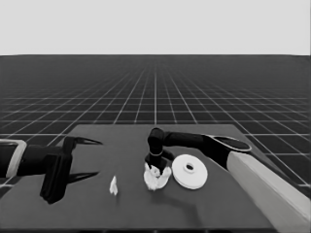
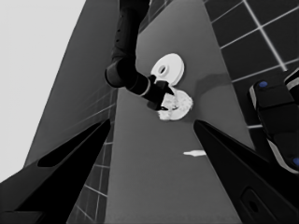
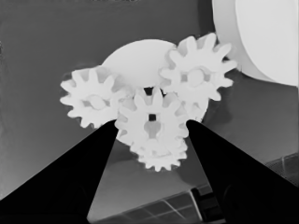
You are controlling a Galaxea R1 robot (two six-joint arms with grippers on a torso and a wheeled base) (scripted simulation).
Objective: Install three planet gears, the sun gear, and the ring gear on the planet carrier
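Right wrist view: four small white toothed gears sit clustered on the smaller round part.

The right gripper hangs over the smaller flat white round part, its jaws narrowly apart on either side of the middle small white toothed gear; whether they pinch it I cannot tell. Three more gears lie around it, one partly beneath. The larger white round part lies just beside the smaller one, on the dark table. Judging by this, the centre gear should go straight down, teeth meshed, before release. The left gripper waits well away, jaws wide; a thin white piece stands between it and the smaller part.
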